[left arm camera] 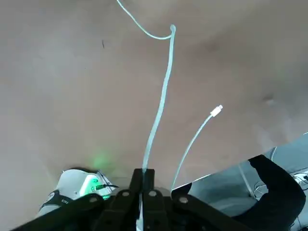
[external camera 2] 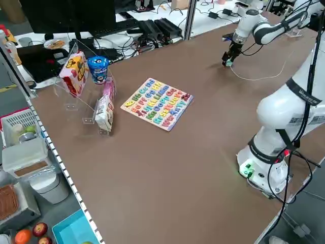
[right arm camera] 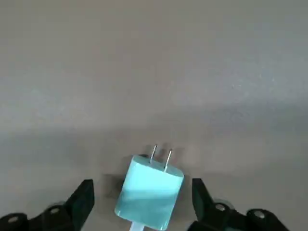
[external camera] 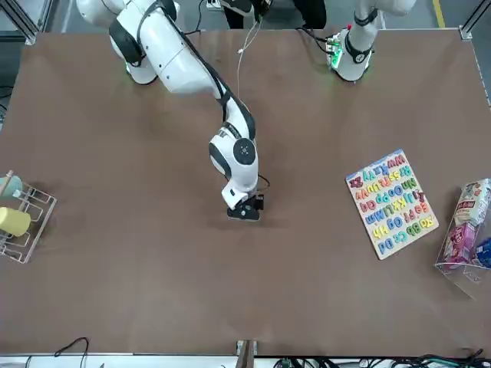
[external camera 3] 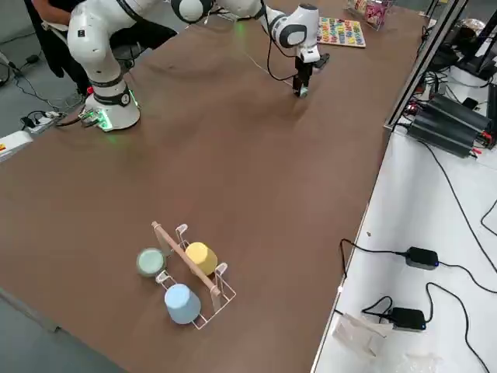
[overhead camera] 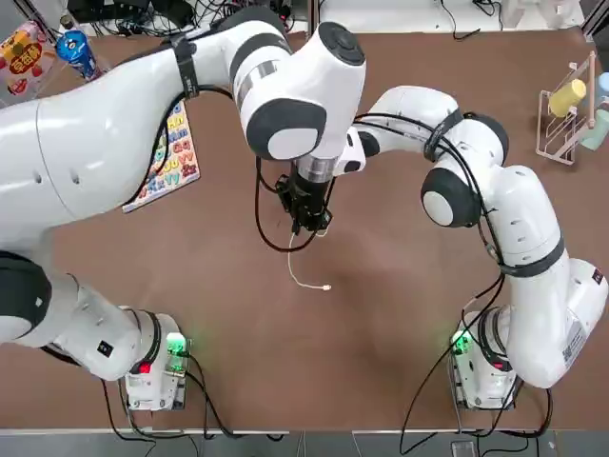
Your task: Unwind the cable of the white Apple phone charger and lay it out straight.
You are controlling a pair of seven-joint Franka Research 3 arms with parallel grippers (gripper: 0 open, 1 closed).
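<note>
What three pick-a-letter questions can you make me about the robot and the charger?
1. Where is the white charger?
A) On the letter board
B) Between the fingers of the right gripper
C) In the cup rack

2. How many metal prongs does it have?
A) Two
B) Three
C) Five

3. How is the left gripper?
A) Wide open
B) Holding a cup
C) Shut on the cable

1: B, the right wrist view shows a finger on each side of it.
2: A, two thin pins stick out of its end.
3: C, the left wrist view shows its fingers together with the cable between them.
</note>
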